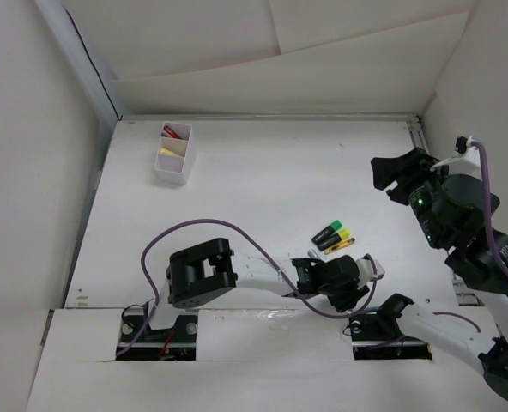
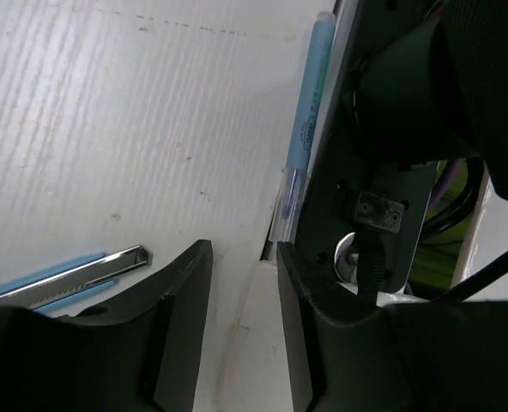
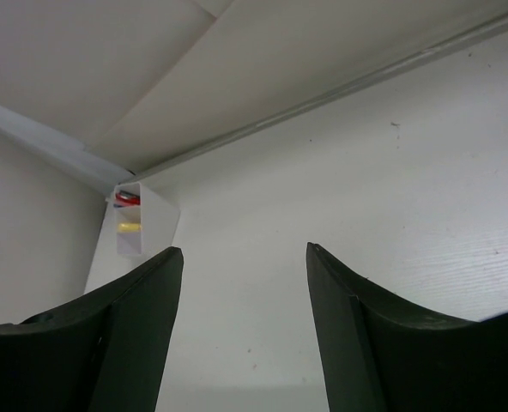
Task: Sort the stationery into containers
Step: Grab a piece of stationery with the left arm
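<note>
Light-blue pen (image 2: 310,112) is located on the surface (image 2: 108,129) just ahead of the left end effector (image 2: 244,249) | long axis is directed away from the jaws, offset beside one finger | jaws parted, nothing gripped | right end effector (image 3: 244,249) spread wide, empty, well apart

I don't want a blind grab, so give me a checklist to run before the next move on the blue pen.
1. Left pincer open: ok; narrow gap, nothing in it.
2. Blue pen between its fingers: not ok; it lies ahead of the tips.
3. Cutter clear of that pincer: ok; a gap shows between its near end and the finger.
4. Right pincer open and empty: ok.
5. Box has room: ok; its near compartment looks empty.
</note>
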`<state>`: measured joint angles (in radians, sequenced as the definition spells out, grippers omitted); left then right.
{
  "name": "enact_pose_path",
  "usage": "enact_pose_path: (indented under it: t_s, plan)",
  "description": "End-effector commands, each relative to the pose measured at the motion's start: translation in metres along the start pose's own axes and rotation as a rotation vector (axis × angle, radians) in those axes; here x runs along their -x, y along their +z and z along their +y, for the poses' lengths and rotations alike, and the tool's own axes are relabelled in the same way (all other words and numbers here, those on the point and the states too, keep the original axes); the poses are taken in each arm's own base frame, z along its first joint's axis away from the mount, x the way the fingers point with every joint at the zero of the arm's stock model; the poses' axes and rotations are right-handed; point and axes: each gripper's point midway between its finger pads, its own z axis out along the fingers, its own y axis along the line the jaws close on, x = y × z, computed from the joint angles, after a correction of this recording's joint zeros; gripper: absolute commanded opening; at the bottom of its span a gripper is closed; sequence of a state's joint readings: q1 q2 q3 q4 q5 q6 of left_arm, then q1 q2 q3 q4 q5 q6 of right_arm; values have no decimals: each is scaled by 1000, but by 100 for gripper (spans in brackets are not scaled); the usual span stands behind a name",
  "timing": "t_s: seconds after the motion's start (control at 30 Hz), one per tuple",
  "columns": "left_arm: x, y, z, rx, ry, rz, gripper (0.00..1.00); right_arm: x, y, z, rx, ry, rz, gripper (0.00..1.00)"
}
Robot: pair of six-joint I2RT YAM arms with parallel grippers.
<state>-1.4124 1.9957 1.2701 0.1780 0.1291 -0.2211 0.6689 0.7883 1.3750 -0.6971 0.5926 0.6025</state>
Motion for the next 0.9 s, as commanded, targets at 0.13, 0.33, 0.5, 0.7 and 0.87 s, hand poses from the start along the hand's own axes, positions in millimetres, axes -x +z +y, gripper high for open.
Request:
enact_pose_path:
  t_s: [0.13,0.33,0.5,0.7,0.87]
  plan:
    - [19,12,-19,-82,78,-16,33,-16,2,-5,6,-85,52,65]
    - [17,14,-24,-112,79,-7,34,-24,6,-7,1,-100,60,65]
    - [6,22,-23,-99,108,43,34,-23,5,-8,10,-90,47,65]
    - [-5,31,-22,-86,110,75,34,-23,3,-10,14,-85,41,65]
    - [-12,36,-20,-35,131,99,27,-32,4,-13,16,-91,54,65]
